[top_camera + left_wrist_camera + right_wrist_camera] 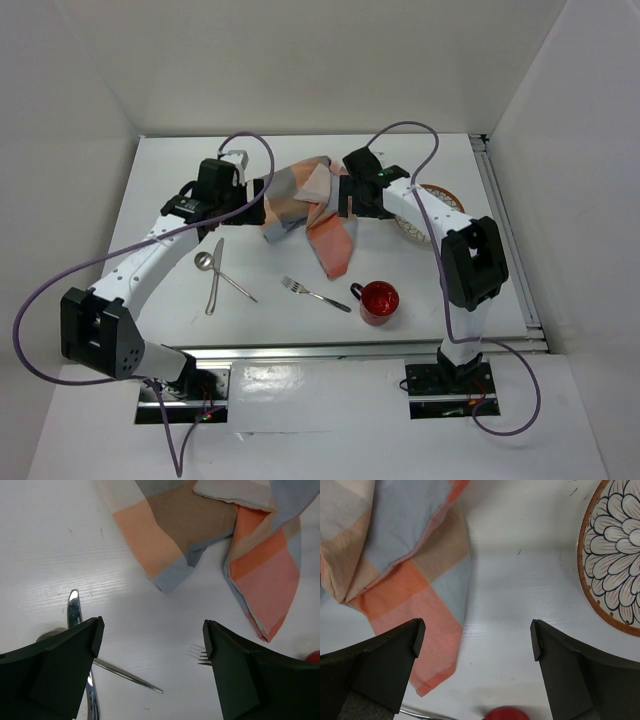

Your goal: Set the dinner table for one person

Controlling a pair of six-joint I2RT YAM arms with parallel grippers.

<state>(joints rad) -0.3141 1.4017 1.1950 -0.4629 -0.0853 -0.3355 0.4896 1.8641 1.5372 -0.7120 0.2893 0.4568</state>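
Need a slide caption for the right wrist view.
Open right gripper over the dinner table, crumpled checked placemat left, flower-patterned plate right.

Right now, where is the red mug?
In the top view the red mug stands near the front rail of the table, right of centre, just right of the fork.

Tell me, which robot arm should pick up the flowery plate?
Probably the right arm. The right gripper, open, hangs just beside the plate. The left gripper sits past the crumpled cloth, over by the spoon.
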